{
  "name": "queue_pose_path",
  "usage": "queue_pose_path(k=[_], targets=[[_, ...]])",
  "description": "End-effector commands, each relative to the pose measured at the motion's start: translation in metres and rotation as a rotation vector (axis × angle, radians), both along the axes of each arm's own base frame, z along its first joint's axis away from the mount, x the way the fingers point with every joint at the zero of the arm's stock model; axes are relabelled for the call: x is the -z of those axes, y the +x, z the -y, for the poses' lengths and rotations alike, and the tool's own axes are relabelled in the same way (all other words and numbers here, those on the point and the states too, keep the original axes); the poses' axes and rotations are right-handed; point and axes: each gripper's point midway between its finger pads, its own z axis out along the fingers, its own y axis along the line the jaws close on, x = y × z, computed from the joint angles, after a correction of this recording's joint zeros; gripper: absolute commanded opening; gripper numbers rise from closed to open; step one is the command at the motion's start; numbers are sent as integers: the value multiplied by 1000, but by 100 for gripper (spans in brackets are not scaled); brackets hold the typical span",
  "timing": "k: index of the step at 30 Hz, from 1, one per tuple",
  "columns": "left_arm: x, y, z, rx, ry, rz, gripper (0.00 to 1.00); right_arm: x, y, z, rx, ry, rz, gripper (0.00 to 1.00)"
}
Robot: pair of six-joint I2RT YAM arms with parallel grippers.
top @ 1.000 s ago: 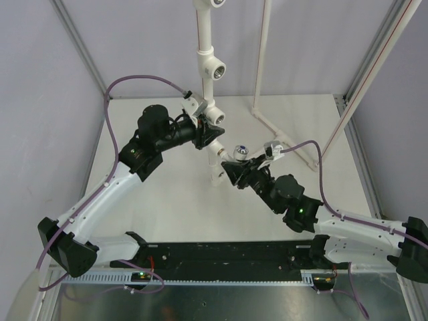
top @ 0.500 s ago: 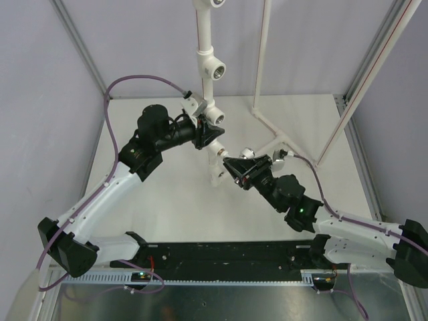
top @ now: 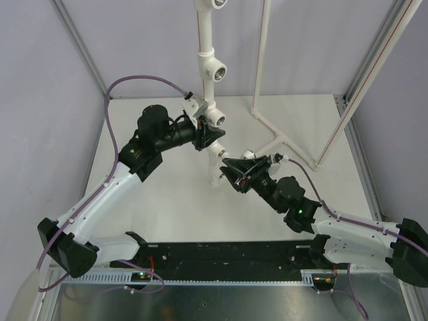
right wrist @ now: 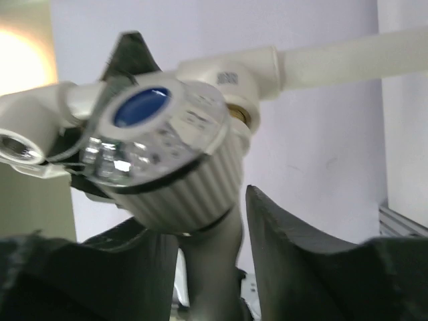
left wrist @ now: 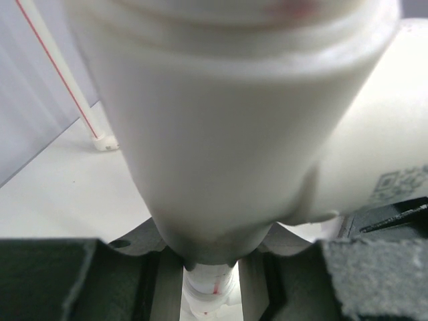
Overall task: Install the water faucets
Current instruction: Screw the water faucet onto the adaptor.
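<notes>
A water faucet [right wrist: 160, 154] with a blue-centred knob sits with its brass end in a tee socket [right wrist: 231, 73] of the upright white pipe [top: 215, 175]. Around its body stands my right gripper [right wrist: 200, 221], open, with a thin gap showing at the right finger [right wrist: 314, 254]. From above, the faucet [top: 248, 155] is mostly hidden behind that gripper [top: 233, 167]. My left gripper [top: 208, 137] is shut on the pipe just below another tee socket [top: 216, 119]. In the left wrist view the white fitting [left wrist: 227, 120] fills the frame above the left gripper [left wrist: 210, 267].
A further tee socket [top: 215, 69] sits higher on the upright pipe. An open socket with a threaded hole [right wrist: 17, 144] shows at the left. A thin white pipe frame [top: 264, 53] stands at the back right with its foot [top: 284, 142] on the table. A black rail [top: 221, 254] runs along the near edge.
My right gripper has turned the faucet, so its knob no longer faces up, and has moved in toward the pipe. Its jaws have loosened. The left arm has not moved.
</notes>
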Motion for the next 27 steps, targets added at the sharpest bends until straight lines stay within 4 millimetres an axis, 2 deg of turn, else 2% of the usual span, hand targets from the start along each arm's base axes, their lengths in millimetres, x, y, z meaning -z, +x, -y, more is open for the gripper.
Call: queue_pose_path(k=[1, 3, 8, 14, 19, 27], targets=[[29, -70, 20, 277, 51, -202, 5, 14, -15, -12, -99, -24, -35, 58], [30, -70, 20, 278, 52, -203, 5, 17, -17, -9, -101, -54, -19, 68], [29, -70, 20, 279, 50, -202, 6, 25, -24, 3, -85, -142, 32, 78], [30, -70, 20, 278, 52, -203, 7, 28, -29, 29, -28, -300, 151, 80], [31, -69, 20, 278, 54, -206, 8, 16, -37, 55, 20, -380, 270, 81], [33, -69, 22, 282, 56, -215, 9, 20, -42, 81, 61, -469, 317, 77]])
